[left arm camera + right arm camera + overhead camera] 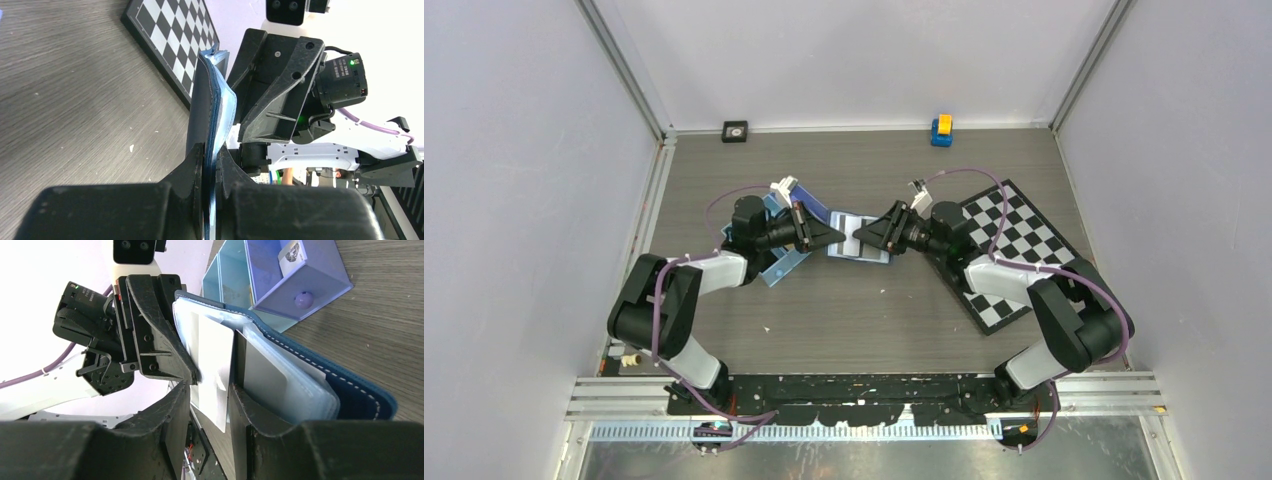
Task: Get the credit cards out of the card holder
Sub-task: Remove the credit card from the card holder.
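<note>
The card holder (856, 243) hangs open between my two grippers above the table's middle. In the left wrist view its navy cover (201, 107) stands edge-on, and my left gripper (211, 150) is shut on its lower edge. Seen from the right wrist, the holder (360, 395) shows clear sleeves, and a white credit card (215, 370) sticks out of one. My right gripper (210, 390) straddles that card with its jaws apart. There is a gap on the card's left side. The left gripper (194, 376) pinches the holder's far edge there. The right gripper (867, 238) meets the left gripper (832, 238).
A light-blue and lilac compartment tray (295, 275) (782, 265) lies to the left of the holder, under my left arm. A checkerboard (1014, 250) lies under the right arm. A small black item (736, 130) and a blue-yellow block (941, 130) sit at the back wall.
</note>
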Robot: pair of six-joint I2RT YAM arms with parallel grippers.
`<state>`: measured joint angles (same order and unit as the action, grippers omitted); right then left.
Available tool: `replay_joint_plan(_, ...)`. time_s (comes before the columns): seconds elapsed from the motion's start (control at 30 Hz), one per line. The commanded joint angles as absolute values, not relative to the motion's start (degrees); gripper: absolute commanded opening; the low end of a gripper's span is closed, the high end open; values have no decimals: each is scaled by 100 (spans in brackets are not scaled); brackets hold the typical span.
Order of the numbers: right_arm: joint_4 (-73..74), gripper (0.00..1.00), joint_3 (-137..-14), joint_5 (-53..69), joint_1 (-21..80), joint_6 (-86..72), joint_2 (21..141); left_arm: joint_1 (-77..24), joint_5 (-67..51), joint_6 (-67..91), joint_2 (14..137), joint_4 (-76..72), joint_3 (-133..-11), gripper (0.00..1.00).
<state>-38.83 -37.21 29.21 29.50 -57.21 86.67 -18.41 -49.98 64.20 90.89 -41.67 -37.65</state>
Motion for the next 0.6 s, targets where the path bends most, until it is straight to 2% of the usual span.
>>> replay_joint_plan(0.0, -4483, 37, -3675, 3096, 2920, -5878, 8625, -1881, -5299, 6642, 9068, -4893, -3878, 0)
replay_joint_plan(0.4, -5573, 14, -3535, 3436, 2891, -6460, 8852, -1897, -5352, 6895, 9243, -5349, -3841, 2)
replay_joint_plan(0.57, -5474, 2, -3491, 3358, 2859, -6402, 8756, -1890, -5343, 6959, 9243, -5467, -3816, 14)
